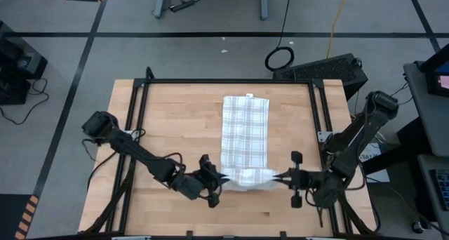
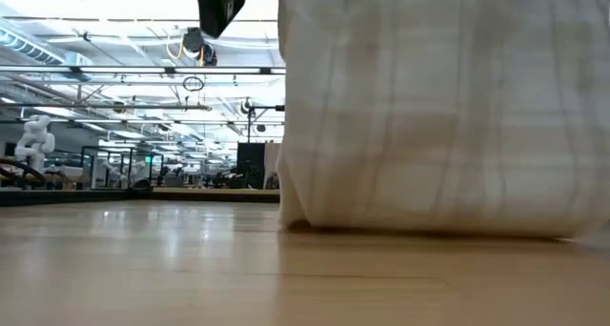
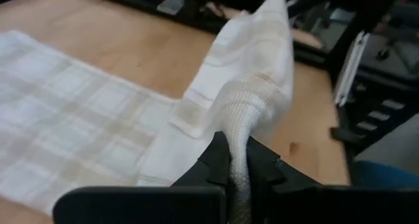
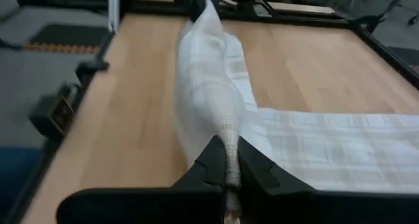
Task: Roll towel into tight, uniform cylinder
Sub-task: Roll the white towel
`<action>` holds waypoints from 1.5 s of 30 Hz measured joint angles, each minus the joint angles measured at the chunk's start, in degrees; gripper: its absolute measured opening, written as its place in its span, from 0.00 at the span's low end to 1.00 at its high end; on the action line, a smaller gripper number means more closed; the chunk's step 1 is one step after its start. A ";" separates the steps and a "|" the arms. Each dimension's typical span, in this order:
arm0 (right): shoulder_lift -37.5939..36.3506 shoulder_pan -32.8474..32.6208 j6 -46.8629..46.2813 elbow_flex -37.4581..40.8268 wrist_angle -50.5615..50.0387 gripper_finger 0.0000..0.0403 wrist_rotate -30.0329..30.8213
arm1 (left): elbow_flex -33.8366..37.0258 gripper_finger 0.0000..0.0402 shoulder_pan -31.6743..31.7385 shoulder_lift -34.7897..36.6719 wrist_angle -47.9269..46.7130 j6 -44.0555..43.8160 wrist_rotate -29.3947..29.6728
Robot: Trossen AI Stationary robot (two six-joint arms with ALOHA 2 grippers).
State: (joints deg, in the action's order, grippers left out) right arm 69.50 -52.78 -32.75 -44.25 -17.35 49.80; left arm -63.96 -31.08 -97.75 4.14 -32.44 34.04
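The white checked towel (image 1: 245,131) lies lengthwise in the middle of the wooden table. Its far part is flat on the wood and its near end (image 1: 247,178) is raised off it. My left gripper (image 1: 219,178) is shut on the near end's left corner and my right gripper (image 1: 279,177) on its right corner. In the low view the raised cloth (image 2: 438,116) hangs like a curtain, its lower fold touching the table. A small tag (image 1: 248,95) sits on the towel's far edge. My left gripper pinches the towel's near left corner (image 3: 247,122) between its two fingers, the cloth gathered into a narrow bunch. The fingers (image 3: 219,158) come from the table's left, slanting slightly down. The corner is lifted clear, and the cloth falls away from it onto the table. My right gripper pinches the towel's near right corner (image 4: 226,122) between its two fingers, the cloth bunched to a thin strip there. The fingers (image 4: 213,160) come from the table's right, slanting slightly down. The corner is held up off the wood; the raised edge spans across to the other gripper.
Black frame rails run along the table's left (image 1: 139,121), far (image 1: 224,81) and right (image 1: 321,117) sides. Bare wood lies left (image 1: 175,121) and right (image 1: 291,121) of the towel. A black case (image 1: 330,68) sits beyond the far right corner.
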 joint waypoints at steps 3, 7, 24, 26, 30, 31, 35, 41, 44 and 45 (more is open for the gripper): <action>-0.86 -0.79 -1.96 0.00 2.29 0.01 -1.46 | 0.00 0.04 -1.59 0.22 2.33 -0.10 -1.17; 2.15 -2.91 -6.00 0.00 8.64 0.01 -6.63 | -0.04 0.04 -5.04 -0.30 3.32 -3.98 -3.48; 21.60 -5.44 -19.78 -0.04 29.03 0.01 -11.43 | -0.04 0.04 -10.13 -9.76 5.34 -18.21 -8.86; 22.46 -5.35 -21.99 -0.04 29.20 0.01 -11.58 | -0.02 0.04 -9.86 -10.35 5.37 -18.32 -9.47; 24.42 -4.53 -27.41 -0.04 29.28 0.01 -12.88 | -0.02 0.04 -8.76 -10.80 4.98 -19.83 -11.62; 25.17 -4.22 -28.94 -0.04 29.33 0.01 -12.92 | -0.02 0.04 -8.45 -11.06 4.71 -20.18 -12.58; 28.89 -3.15 -33.68 -0.04 29.72 0.01 -15.55 | 0.00 0.04 -7.40 -12.27 3.33 -22.78 -16.90; 32.19 -3.01 -35.63 -0.02 32.20 0.01 -16.96 | 0.00 0.04 -7.02 -13.51 2.80 -24.30 -20.50; 32.27 -2.69 -35.37 -0.02 32.35 0.01 -17.16 | 0.46 0.04 -6.48 -13.62 2.81 -25.46 -20.73; 32.27 -2.47 -35.33 -0.02 32.30 0.02 -17.27 | 0.68 0.04 -6.21 -13.64 2.47 -25.78 -20.79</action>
State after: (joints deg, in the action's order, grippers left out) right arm 101.78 -55.25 -68.08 -44.27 14.95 32.52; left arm -63.29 -37.30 -111.39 6.61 -58.22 13.26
